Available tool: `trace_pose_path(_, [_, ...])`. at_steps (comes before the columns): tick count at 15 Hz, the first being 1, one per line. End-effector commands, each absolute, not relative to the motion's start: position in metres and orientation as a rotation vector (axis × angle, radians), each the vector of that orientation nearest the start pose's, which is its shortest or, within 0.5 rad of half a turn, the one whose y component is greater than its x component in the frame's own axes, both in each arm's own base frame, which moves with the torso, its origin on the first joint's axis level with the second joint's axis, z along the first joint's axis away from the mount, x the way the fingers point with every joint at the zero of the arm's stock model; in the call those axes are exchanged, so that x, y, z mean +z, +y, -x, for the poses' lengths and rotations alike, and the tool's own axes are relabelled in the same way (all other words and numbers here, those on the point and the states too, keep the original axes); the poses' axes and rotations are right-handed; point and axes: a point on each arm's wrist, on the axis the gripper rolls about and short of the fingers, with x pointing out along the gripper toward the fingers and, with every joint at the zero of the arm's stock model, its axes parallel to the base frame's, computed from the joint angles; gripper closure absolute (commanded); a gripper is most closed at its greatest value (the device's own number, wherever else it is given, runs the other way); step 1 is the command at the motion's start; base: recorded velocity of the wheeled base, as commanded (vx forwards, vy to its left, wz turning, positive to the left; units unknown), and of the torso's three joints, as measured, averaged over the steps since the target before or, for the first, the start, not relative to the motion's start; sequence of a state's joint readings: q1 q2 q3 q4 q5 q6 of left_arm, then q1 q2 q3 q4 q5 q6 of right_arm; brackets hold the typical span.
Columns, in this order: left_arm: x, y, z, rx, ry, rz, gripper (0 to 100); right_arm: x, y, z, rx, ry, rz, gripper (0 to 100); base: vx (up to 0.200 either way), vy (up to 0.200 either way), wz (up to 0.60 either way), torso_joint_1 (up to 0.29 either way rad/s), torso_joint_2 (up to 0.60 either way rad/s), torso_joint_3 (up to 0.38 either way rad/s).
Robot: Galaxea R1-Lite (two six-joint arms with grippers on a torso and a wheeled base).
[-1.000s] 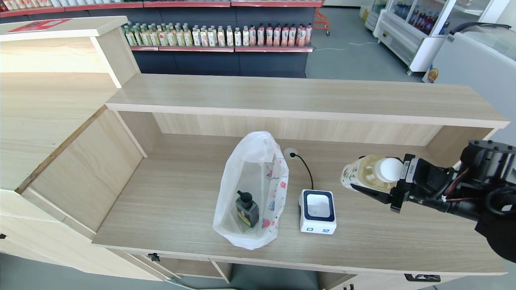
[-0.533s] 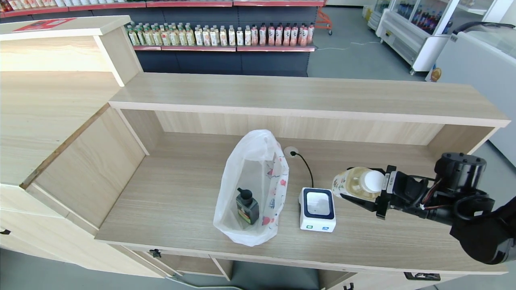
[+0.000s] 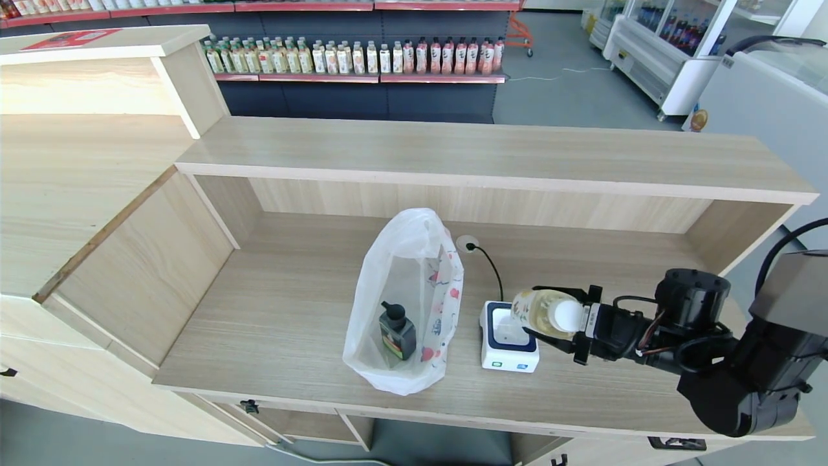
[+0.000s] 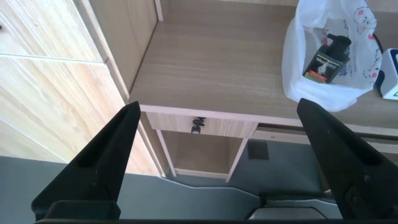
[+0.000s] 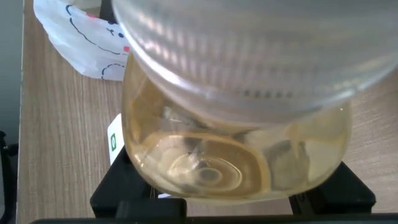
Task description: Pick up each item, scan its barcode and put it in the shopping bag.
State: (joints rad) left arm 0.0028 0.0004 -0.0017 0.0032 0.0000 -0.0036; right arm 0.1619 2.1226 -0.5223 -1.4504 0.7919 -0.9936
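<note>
Bottle (image 3: 540,310) w/ yellowish liquid: long axis approx horizontal, white cap toward the wrist, base pointing to robot's left at shopping bag (image 3: 404,298). Held in air over scanner (image 3: 499,355), near desk (image 3: 291,323) front edge, right of center. Right gripper (image 3: 546,315) fingers (image 3: 557,290) pinch the bottle by the sides of its body. Bag stands just left of scanner, black pump bottle (image 3: 396,334) inside. Left gripper (image 4: 219,106) fingers spread wide, nothing between them, out past desk front edge.
</note>
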Motion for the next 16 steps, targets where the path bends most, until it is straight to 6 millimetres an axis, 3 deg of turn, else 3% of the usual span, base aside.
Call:
trace_pose_path(1, [0.076, 0.000, 0.023, 0.003, 0.002, 0.003, 0, 0.052, 0.069, -0.318, 0.956, -0.305, 0.857, 100, 0.000, 0.000, 0.00, 0.000, 0.00, 0.000])
trace_pose_path(8, [0.076, 0.000, 0.023, 0.002, 0.002, 0.003, 0, 0.040, 0.078, -0.345, 0.951, -0.349, 0.869, 100, 0.000, 0.000, 0.00, 0.000, 0.00, 0.000])
trace_pose_path(16, [0.076, 0.000, 0.023, 0.003, 0.002, 0.003, 0, 0.037, 0.082, -0.358, 0.979, -0.400, 0.868, 100, 0.000, 0.000, 0.00, 0.000, 0.00, 0.000])
